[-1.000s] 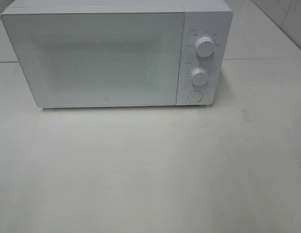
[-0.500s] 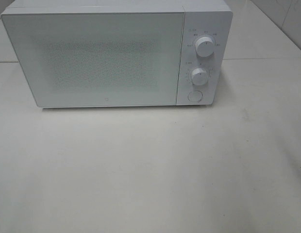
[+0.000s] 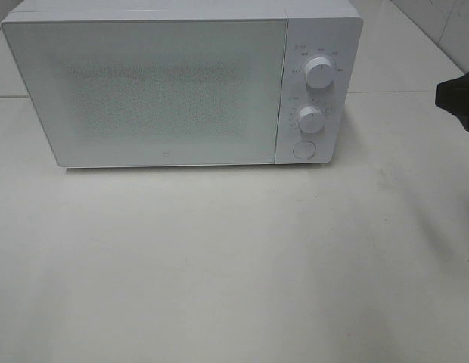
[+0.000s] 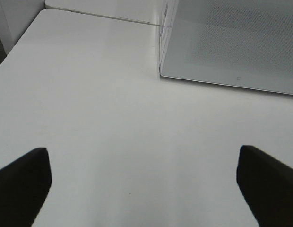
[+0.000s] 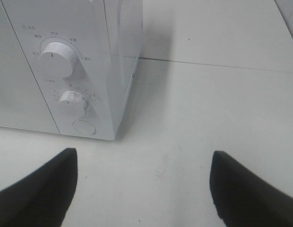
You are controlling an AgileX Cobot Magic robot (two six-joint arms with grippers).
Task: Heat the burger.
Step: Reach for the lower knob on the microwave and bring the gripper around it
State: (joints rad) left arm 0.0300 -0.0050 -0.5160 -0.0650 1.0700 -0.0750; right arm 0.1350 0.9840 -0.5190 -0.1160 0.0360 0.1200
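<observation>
Change since a second ago: a dark part of the right arm point(image 3: 458, 102) has entered the exterior high view at the 3 o'clock edge, where there was only bare counter. Everything else is unmoved.

Burger: not visible in any view. Its place, heading and long axis cannot be told.

Microwave point(image 3: 144, 91): white, standing on the counter point(image 3: 234, 265) at 12 o'clock in the high view. Its door point(image 3: 144, 155) is shut, and the speckled panel hides the inside.

Controls, on the strip at the door's 3 o'clock side: upper dial point(image 3: 318, 72), lower dial point(image 3: 311, 119), round button point(image 3: 303, 150) lowest.

Left pincer point(image 4: 144, 189): fingers spread fully wide, nothing between them, over bare counter off the microwave's left front corner.

Right pincer point(image 5: 144, 189): fingers well apart, holding nothing, facing bare counter to the right of the control strip and apart from it.

Obstruction: the shut door.
</observation>
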